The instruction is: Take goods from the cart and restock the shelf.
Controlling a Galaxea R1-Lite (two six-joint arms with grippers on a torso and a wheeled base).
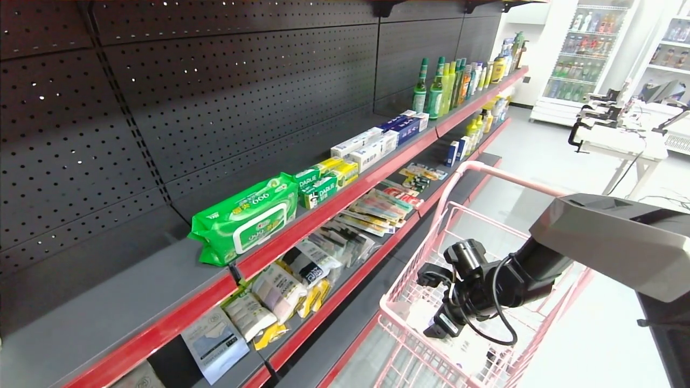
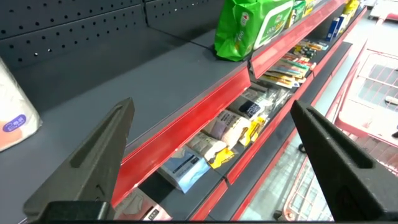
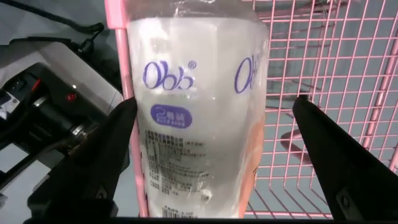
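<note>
Grey, red-edged shelf (image 1: 135, 291) at left carries a green wipes pack (image 1: 245, 218), my left gripper (image 2: 211, 155) hangs spread-fingered above its bare board, and at right my right gripper (image 1: 442, 326), fingers apart, flanks a white wrapped pack (image 3: 193, 118) inside the pink cart (image 1: 488, 171).

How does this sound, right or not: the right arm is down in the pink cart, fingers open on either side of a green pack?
No. The pack between the right gripper's fingers is white in clear wrap, not green, as the right wrist view shows. The rest holds: arm down in the pink cart, fingers open on either side.
</note>
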